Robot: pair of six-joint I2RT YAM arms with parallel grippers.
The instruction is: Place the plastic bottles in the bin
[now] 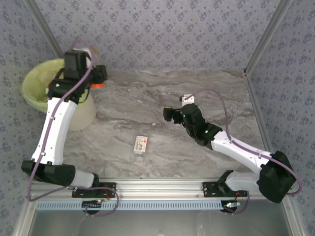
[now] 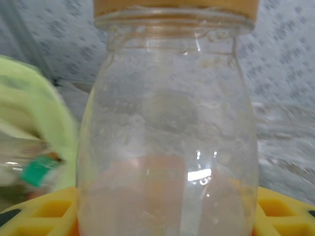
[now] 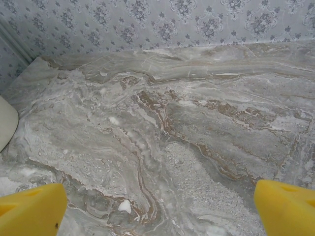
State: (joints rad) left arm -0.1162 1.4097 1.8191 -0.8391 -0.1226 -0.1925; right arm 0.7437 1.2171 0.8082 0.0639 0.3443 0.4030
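The grey marble table (image 1: 162, 93) is the biggest thing here. At its far left stands the white bin (image 1: 81, 115) with a yellow-green bag in it.

The left arm (image 1: 54, 128) reaches up along the bin. The left gripper (image 1: 100, 75) is high up, right next to the far right side of the bin's rim. It holds a clear bottle (image 2: 167, 137) with an orange cap. The bottle stands upright between the yellow fingers (image 2: 42, 212). The jaws are partly closed on it. In the left wrist view the green bag is just to the left of the bottle, and something small and green shows there, too blurry to tell what.

The right arm (image 1: 236, 147) lies low across the right side of the table. The right gripper (image 3: 157, 211) is near the middle of the table, over bare marble. Its jaws are wide apart and hold nothing.

A small white card (image 1: 141, 144) with a bit of red lies flat on the table, between the two arms.
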